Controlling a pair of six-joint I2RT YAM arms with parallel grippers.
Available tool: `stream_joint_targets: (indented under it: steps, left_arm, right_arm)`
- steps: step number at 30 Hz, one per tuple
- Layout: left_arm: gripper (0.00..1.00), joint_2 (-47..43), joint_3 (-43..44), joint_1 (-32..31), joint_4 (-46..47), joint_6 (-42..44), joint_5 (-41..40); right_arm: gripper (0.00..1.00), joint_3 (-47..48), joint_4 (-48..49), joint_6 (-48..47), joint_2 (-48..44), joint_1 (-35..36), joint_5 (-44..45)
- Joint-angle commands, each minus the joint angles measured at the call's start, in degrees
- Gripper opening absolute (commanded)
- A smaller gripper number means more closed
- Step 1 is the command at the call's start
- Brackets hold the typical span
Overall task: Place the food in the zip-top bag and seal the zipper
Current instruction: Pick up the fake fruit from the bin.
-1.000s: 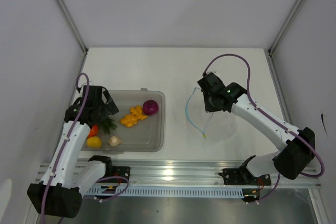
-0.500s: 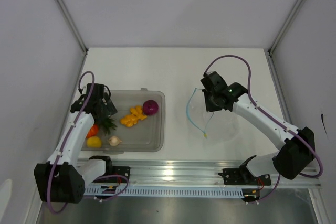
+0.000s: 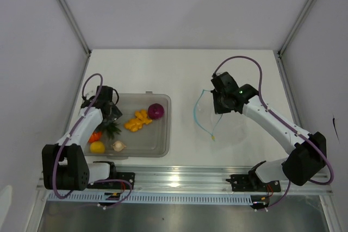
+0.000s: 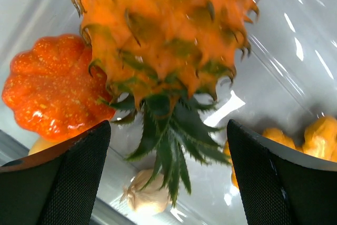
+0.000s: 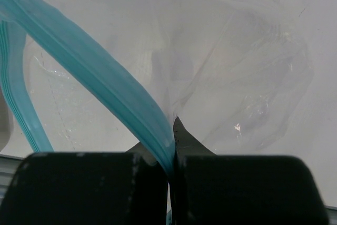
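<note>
The food lies in a translucent grey tub [image 3: 163, 99]: a purple onion [image 3: 156, 111], orange pieces [image 3: 137, 120], a lemon [image 3: 98, 146], a garlic bulb [image 3: 118, 145], an orange-red pumpkin [image 3: 95, 136] and an orange pineapple with spiky green leaves [image 3: 112, 129]. My left gripper [image 3: 110, 117] is open and hovers just above the pineapple [image 4: 168, 35], with its fingers on either side of the leaves and the garlic [image 4: 147, 196]. My right gripper [image 3: 216, 107] is shut on the zipper [image 5: 89, 67] of the clear zip-top bag [image 5: 221, 61], whose mouth gapes towards the tub.
The tub stands at the near left of the white table [image 3: 179, 74]. The bag [image 3: 228, 126] lies at centre right. Grey walls enclose the table on three sides. A metal rail [image 3: 179, 180] runs along the near edge.
My left arm has swung its elbow slightly right, and its gripper has come down over the pineapple. My right gripper has stayed almost still with the bag's zipper.
</note>
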Motion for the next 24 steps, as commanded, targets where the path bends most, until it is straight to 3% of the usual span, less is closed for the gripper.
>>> stream_joint_targets:
  steps: [1,4,10,13,14,17,24]
  left_arm:
    - [0.92,2.66,1.35,0.67,2.50,-4.90,-3.60]
    - [0.91,5.39,2.14,2.60,2.94,-5.52,-2.02]
    - [0.74,9.35,1.44,2.69,4.96,-6.22,0.18]
    - [0.57,9.26,1.00,2.69,6.01,-5.61,1.67]
    - [0.45,9.00,1.00,2.69,6.54,-4.82,2.37]
    - [0.24,8.12,1.26,2.77,6.89,-3.77,3.86]
    - [0.08,-3.12,0.47,1.46,5.24,0.54,11.77]
  right_arm:
    - [0.00,-0.36,1.50,-0.55,-1.22,-0.27,-0.66]
    - [0.00,-0.54,1.06,-0.55,-1.74,-0.36,-0.22]
    - [0.00,-0.63,0.71,-0.46,-2.53,-0.71,-0.13]
    - [0.00,-0.80,0.62,-0.20,-2.80,-0.71,0.05]
    - [0.00,-0.89,0.54,-0.03,-2.97,-0.71,0.05]
    - [0.00,-0.89,0.45,0.24,-3.33,-0.71,0.14]
    - [0.00,-0.11,-1.04,0.50,-3.68,-0.71,0.40]
